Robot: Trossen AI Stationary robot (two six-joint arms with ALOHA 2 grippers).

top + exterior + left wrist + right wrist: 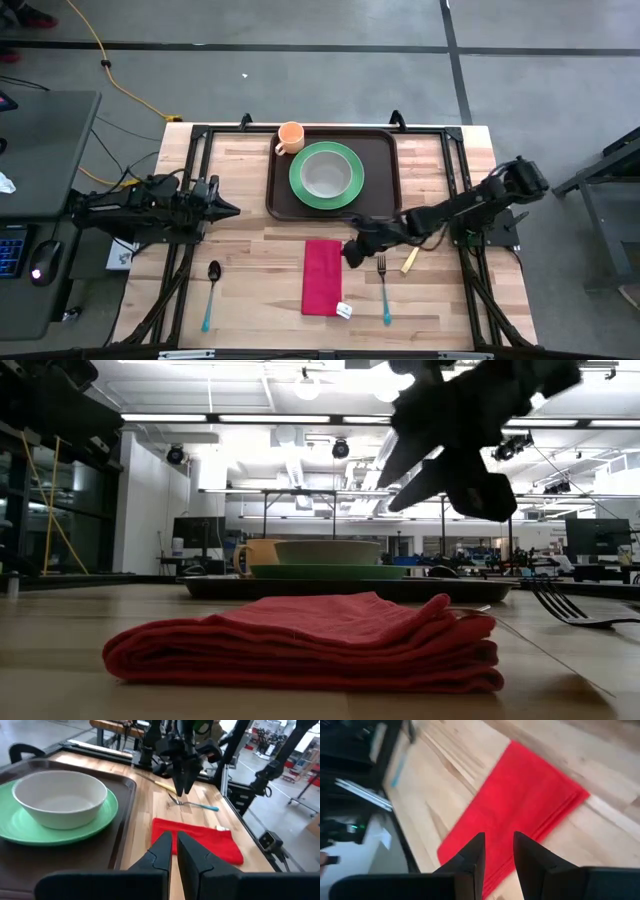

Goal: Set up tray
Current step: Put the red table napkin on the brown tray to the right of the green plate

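While the right gripper (pixel 350 252) hangs above the wooden table (pixel 250 260), its two dark fingers stand a narrow gap apart and hold nothing. Just beside its tip, and partly under it in the right wrist view, lies the folded red cloth napkin (pixel 322 276). On the other side of that gripper, close by, a metal fork with a light blue handle (pixel 384 290) lies on the wood, and past it a yellow-handled knife (pixel 409 261). Beyond the right gripper, toward the table's far edge, sits the large dark brown rectangular plastic tray (pixel 383 170), carrying a round green plate (pixel 350 189) with a white bowl (pixel 325 173) on it and an orange mug (pixel 290 136) in one corner. The left gripper (pixel 232 210) waits beside the tray's near left corner, fingers nearly together and empty. A blue-handled spoon (pixel 211 293) lies nearer the table's front edge than this gripper.
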